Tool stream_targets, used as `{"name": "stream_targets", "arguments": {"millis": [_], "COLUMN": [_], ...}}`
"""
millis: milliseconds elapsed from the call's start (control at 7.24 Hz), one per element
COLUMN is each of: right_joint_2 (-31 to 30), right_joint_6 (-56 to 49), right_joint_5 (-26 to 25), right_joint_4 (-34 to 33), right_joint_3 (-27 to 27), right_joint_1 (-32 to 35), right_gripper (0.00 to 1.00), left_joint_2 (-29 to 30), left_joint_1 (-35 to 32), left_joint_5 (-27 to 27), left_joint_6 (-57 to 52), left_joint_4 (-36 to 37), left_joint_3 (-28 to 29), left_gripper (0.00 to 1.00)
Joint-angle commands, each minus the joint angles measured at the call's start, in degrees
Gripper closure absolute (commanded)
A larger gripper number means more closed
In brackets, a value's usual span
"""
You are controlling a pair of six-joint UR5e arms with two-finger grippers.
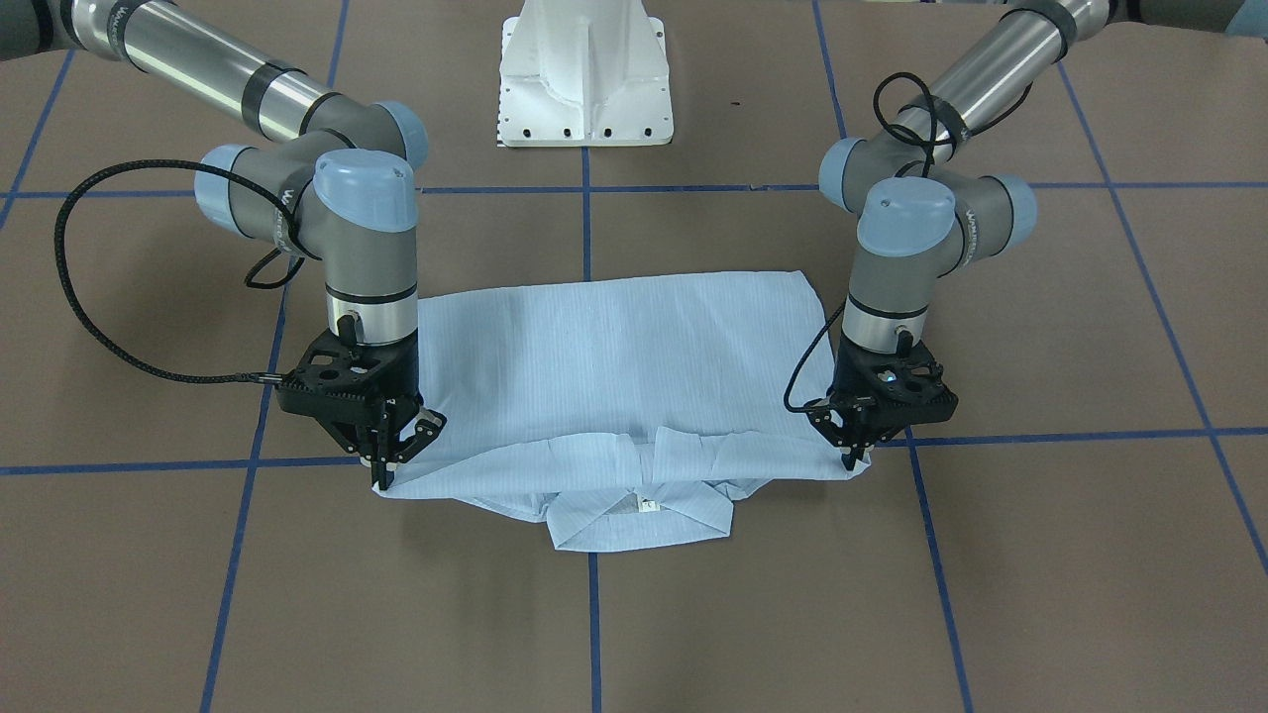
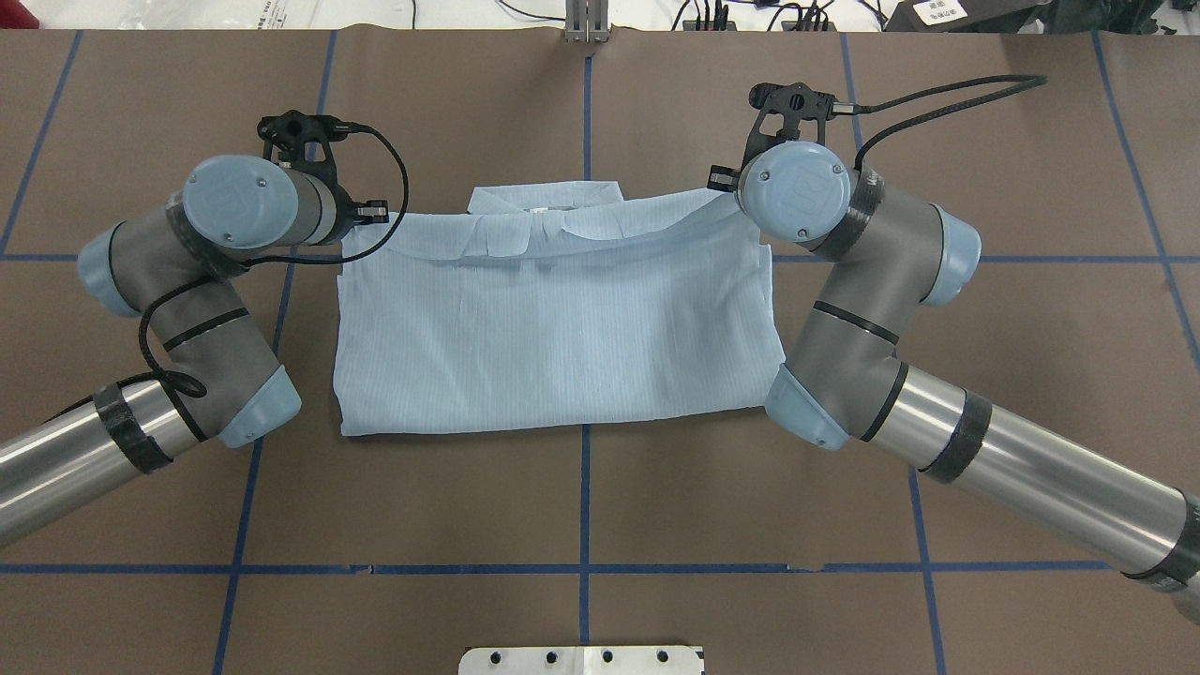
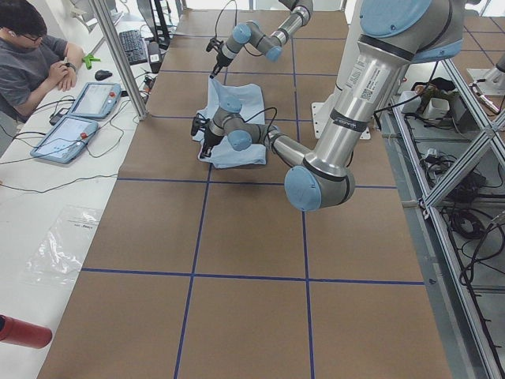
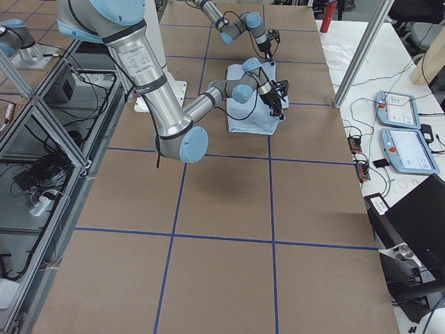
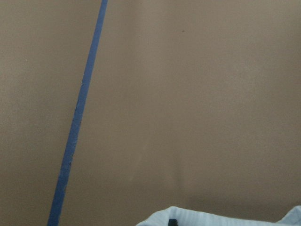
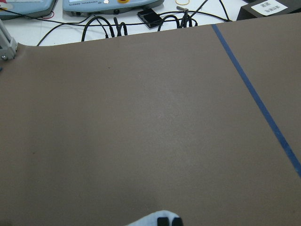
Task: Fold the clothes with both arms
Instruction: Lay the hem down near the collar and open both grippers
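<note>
The pale blue striped shirt (image 1: 614, 356) lies folded into a wide rectangle in the middle of the brown table, also in the overhead view (image 2: 553, 328). Its collar (image 1: 644, 520) with a small white label is on the side away from the robot. My left gripper (image 1: 852, 458) is shut on the folded layer's corner at the collar side. My right gripper (image 1: 382, 477) is shut on the opposite corner, a little above the table. Both wrists point down at a slant. The wrist views show only a strip of cloth (image 5: 211, 219) (image 6: 150, 220) at the fingertips.
The white pedestal base (image 1: 584, 79) stands behind the shirt on the robot's side. Blue tape lines (image 2: 586, 497) cross the brown table. An operator (image 3: 31, 55) sits by control tablets (image 3: 79, 118) beyond the far edge. Cables lie along that edge (image 6: 117, 26).
</note>
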State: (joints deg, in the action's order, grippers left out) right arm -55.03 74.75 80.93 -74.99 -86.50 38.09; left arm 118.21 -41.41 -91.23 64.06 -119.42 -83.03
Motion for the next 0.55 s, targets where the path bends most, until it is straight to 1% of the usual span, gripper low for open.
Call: {"name": "stream_targets", "arguments": {"millis": [0, 138, 276, 414], "right_joint_2": [0.1, -0.25, -2.25, -5.4], "right_joint_6": [-2.4, -3.37, -3.47, -4.52], "right_joint_5": [1.59, 5.52, 7.73, 8.02], "right_joint_4": [0.2, 0.11, -0.59, -0.68], "right_joint_3": [-0.68, -2.43, -6.28, -10.32], "right_joint_1": [0.31, 1.27, 1.81, 1.81], "right_gripper": [0.0, 0.0, 0.0, 0.0], "left_joint_2": [-0.78, -3.05, -5.85, -8.84], "left_joint_1": [-0.6, -0.87, -0.87, -0.43], "left_joint_5": [-0.61, -4.1, -8.57, -9.05], "left_joint_6": [-9.31, -10.95, -10.71, -8.88], "left_joint_4": [-2.64, -2.57, -2.57, -2.66], "left_joint_3": [-2.37, -6.58, -10.79, -14.84], "left_gripper": [0.0, 0.0, 0.0, 0.0]}}
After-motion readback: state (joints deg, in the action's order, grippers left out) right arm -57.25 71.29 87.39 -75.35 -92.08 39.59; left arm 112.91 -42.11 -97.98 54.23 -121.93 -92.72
